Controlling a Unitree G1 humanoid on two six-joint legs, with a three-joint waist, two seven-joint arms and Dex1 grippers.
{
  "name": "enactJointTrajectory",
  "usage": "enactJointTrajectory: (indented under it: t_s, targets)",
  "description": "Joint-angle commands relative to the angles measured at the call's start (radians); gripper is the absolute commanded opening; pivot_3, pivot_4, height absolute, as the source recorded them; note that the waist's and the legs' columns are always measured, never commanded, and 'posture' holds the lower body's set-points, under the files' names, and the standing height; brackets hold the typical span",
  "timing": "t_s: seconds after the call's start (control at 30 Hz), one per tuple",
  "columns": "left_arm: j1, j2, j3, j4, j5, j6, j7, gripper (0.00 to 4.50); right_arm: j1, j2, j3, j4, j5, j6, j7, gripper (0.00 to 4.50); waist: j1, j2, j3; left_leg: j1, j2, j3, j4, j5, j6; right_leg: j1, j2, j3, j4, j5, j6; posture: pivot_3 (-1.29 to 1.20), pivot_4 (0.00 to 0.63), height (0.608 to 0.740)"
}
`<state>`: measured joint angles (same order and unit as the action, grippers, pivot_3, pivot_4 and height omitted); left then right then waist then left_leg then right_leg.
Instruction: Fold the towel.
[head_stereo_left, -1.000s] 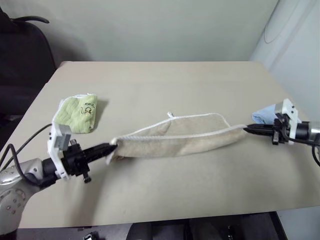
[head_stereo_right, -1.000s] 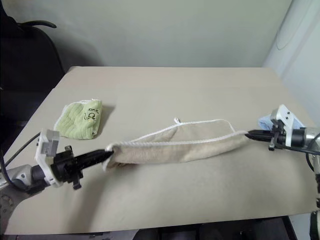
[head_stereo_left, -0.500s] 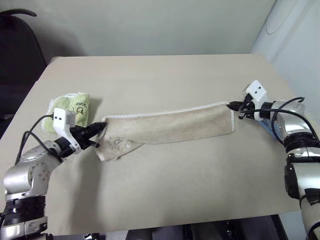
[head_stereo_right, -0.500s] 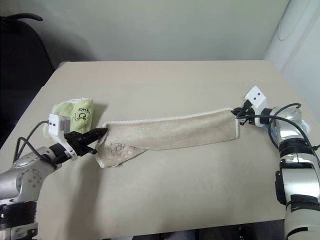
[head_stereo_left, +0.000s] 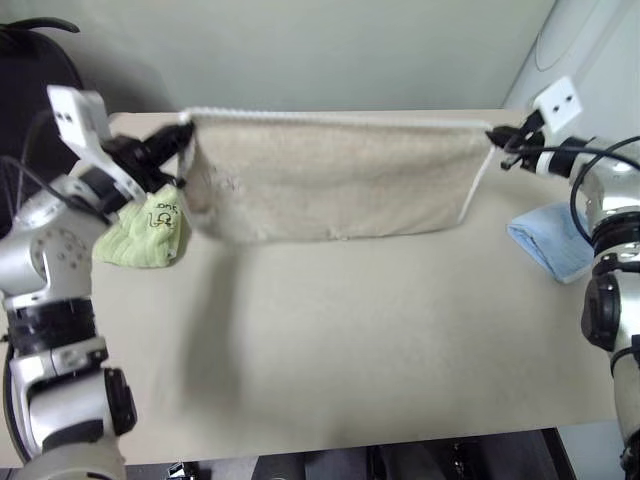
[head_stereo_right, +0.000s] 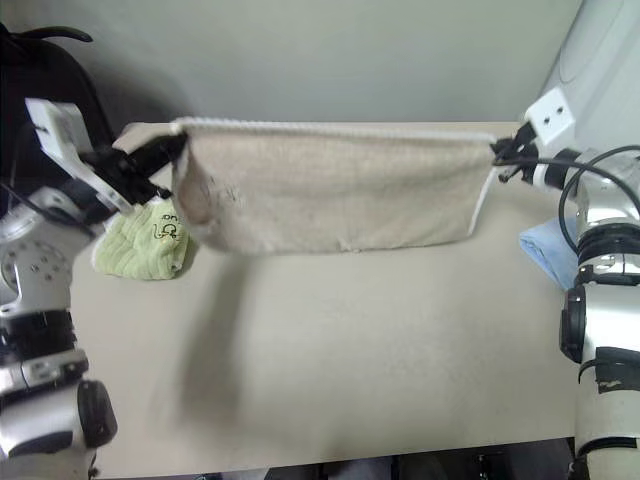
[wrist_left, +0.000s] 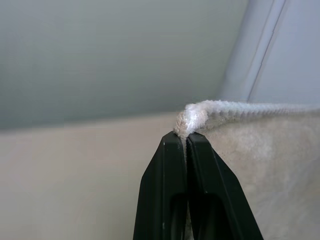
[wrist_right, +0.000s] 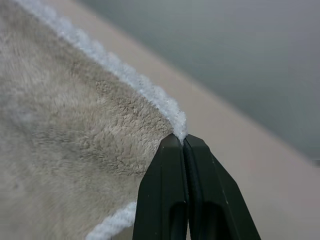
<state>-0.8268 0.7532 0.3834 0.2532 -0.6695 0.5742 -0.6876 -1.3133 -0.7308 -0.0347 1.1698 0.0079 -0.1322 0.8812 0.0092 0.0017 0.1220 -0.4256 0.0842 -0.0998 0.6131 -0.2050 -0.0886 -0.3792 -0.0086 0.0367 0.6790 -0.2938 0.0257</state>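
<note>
The beige towel (head_stereo_left: 330, 175) with white corded edging hangs stretched out flat in the air above the table, its top edge taut between my two grippers. My left gripper (head_stereo_left: 182, 135) is shut on the towel's top left corner (wrist_left: 192, 116). My right gripper (head_stereo_left: 492, 135) is shut on the top right corner (wrist_right: 175, 122). The towel's lower edge hangs free just over the tabletop. A small dark mark shows near its left side.
A light green towel (head_stereo_left: 143, 235) with dark print lies crumpled on the tan table (head_stereo_left: 350, 340) under my left gripper. A light blue towel (head_stereo_left: 550, 240) lies at the table's right edge. A black chair (head_stereo_left: 30, 70) stands at the far left.
Both grippers have risen and moved forward, lifting the towel off the table. It now hangs spread open as a flat sheet instead of lying as a bunched strip.
</note>
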Motion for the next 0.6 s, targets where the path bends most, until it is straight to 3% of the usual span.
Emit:
enactJointTrajectory:
  t_s: [0.03,0.2,0.47,0.6]
  targets:
    - [-0.05,0.069,0.049,0.006,-0.013,-0.037,-0.071,0.0,-0.04,-0.061,-0.054,-0.015,0.027,-0.02,-0.004,0.02,-0.002,0.0,0.0,-0.003,0.0,0.0,0.0,0.0,0.0,-0.003,0.0,0.0,0.0,0.0,0.0,0.0,0.15,0.74]
    - [0.116,0.135,0.073,-0.135,-0.083,0.037,-0.201,0.0,0.015,-0.088,-0.067,-0.08,0.052,-0.028,0.103,0.02,-0.014,0.0,0.0,-0.01,0.0,0.001,0.0,0.0,-0.001,-0.011,0.0,0.002,0.001,0.0,0.001,0.0,0.15,0.74]
    - [0.617,0.202,0.217,-0.35,-0.15,0.144,-0.336,0.0,0.293,-0.153,-0.066,-0.296,0.141,0.09,0.4,0.02,-0.021,0.0,0.0,-0.011,0.002,0.001,0.001,0.0,-0.001,-0.013,0.001,0.003,0.001,0.0,0.001,0.0,0.15,0.74]
    - [0.836,0.206,0.217,-0.426,-0.113,0.139,-0.39,0.0,0.43,-0.18,-0.045,-0.387,0.147,0.114,0.498,0.02,-0.016,0.0,0.0,-0.007,0.002,0.0,0.002,-0.002,0.005,-0.009,0.001,0.003,0.003,0.0,0.002,0.0,0.15,0.74]
